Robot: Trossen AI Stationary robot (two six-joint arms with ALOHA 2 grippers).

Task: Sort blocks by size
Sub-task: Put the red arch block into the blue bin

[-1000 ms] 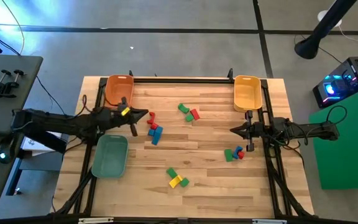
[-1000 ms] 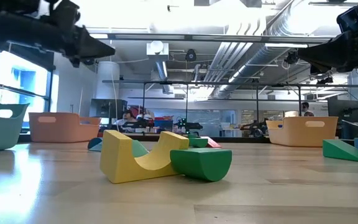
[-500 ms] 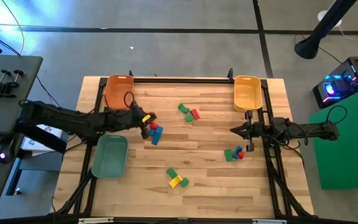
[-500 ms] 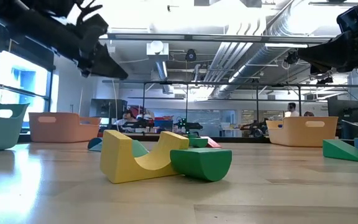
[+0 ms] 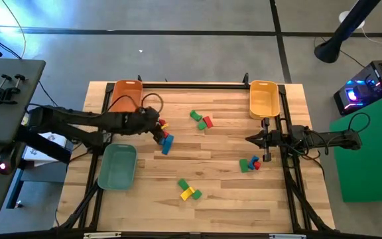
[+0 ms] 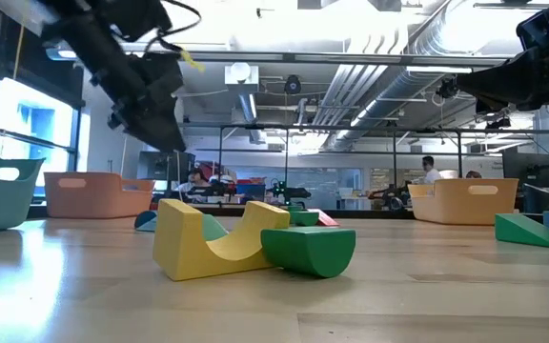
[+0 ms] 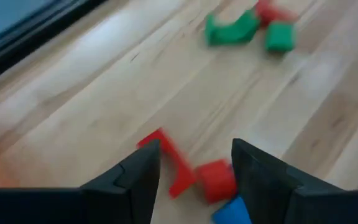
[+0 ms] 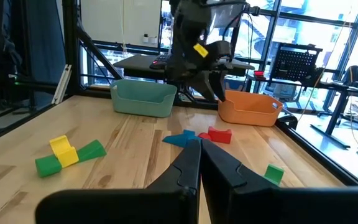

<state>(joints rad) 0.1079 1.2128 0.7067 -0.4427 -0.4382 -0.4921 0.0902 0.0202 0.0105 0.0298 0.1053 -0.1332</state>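
Observation:
The blocks lie in loose groups on the wooden table. A red and blue group (image 5: 165, 139) lies left of centre, and a green and red group (image 5: 202, 121) farther back. A green, blue and red group (image 5: 250, 164) lies at the right, and a yellow and green group (image 5: 188, 190) near the front. My left gripper (image 5: 158, 130) hangs open, tipped down over the red and blue group. In its wrist view, red blocks (image 7: 194, 171) show between its fingers and below them. My right gripper (image 5: 249, 139) waits shut above the table's right side.
An orange tray (image 5: 126, 95) stands at the far left and a yellow tray (image 5: 263, 98) at the far right. A green tray (image 5: 117, 166) stands at the near left, close to my left arm. Black frame rails border the table.
My left gripper has stayed over the red and blue blocks. It has tipped its fingers downward, come lower, and opened. The blocks have stayed where they were.

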